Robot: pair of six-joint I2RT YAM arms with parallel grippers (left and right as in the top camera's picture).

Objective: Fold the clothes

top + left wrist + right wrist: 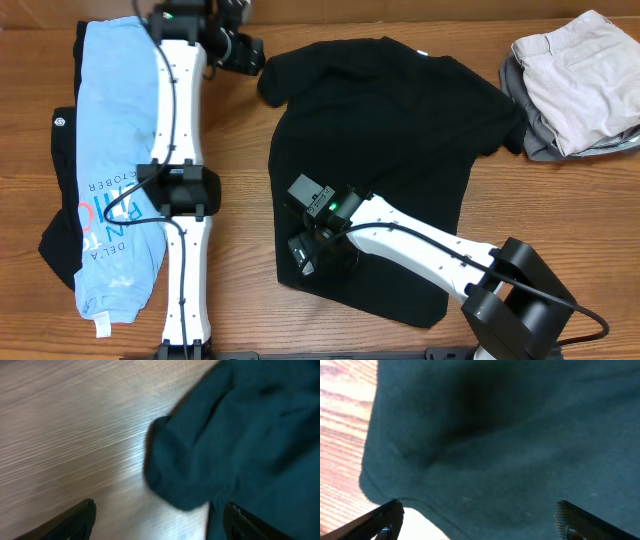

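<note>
The black T-shirt (400,130) lies spread flat in the middle of the table. My left gripper (250,52) is open just beside the shirt's far-left sleeve (185,460), with bare wood between its fingers (157,520). My right gripper (318,258) is open over the shirt's near-left hem corner (385,485), with black fabric between its fingers (480,520). The light blue printed tee (115,150) lies at the left, partly under my left arm.
A dark garment (62,215) lies under the blue tee at the far left. A pile of beige and grey clothes (580,80) sits at the far right corner.
</note>
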